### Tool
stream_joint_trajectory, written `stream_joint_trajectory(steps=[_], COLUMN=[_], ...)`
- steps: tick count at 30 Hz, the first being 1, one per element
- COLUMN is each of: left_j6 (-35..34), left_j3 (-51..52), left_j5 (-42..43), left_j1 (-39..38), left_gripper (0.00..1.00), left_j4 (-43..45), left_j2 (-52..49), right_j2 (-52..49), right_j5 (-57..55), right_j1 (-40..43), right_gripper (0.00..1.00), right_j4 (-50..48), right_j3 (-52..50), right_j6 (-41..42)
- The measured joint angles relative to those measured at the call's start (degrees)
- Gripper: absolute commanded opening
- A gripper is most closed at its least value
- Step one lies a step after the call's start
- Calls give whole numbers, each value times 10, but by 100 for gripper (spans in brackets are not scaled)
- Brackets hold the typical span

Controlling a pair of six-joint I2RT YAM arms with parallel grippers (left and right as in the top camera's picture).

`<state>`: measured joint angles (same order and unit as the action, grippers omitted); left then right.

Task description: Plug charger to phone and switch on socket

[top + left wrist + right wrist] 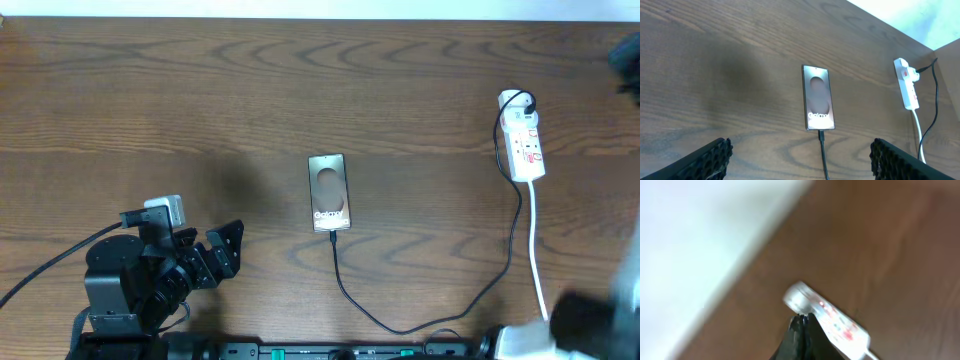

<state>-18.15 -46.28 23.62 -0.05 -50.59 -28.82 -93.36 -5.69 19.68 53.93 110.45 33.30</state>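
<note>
Though unclear overhead, right gripper closed

The table is dark brown with wavy wood grain. The phone has a glossy brownish face with white lettering at its near end. The charger is black. The socket, far right, is white with red marks, its cord white. The left gripper is black, its pads dimpled.
</note>
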Motion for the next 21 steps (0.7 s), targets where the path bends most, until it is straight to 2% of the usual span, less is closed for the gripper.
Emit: stream_joint_trajectory(steps=[4,9,16,21], left_j6=[0,0,0,0], left_j3=[0,0,0,0], left_j5=[0,0,0,0], left_j1=[0,0,0,0], left_gripper=[90,90,90,90], left_j4=[0,0,0,0], left_j2=[0,0,0,0], right_j2=[142,266,349,395], right_j5=[-2,13,66,77], right_j1=[0,0,-12,-90], right_gripper=[1,2,6,1], right_j4=[-56,-110,-126,-82], right_j3=[5,7,8,-10], right_j6=[-5,-5,-9,-40])
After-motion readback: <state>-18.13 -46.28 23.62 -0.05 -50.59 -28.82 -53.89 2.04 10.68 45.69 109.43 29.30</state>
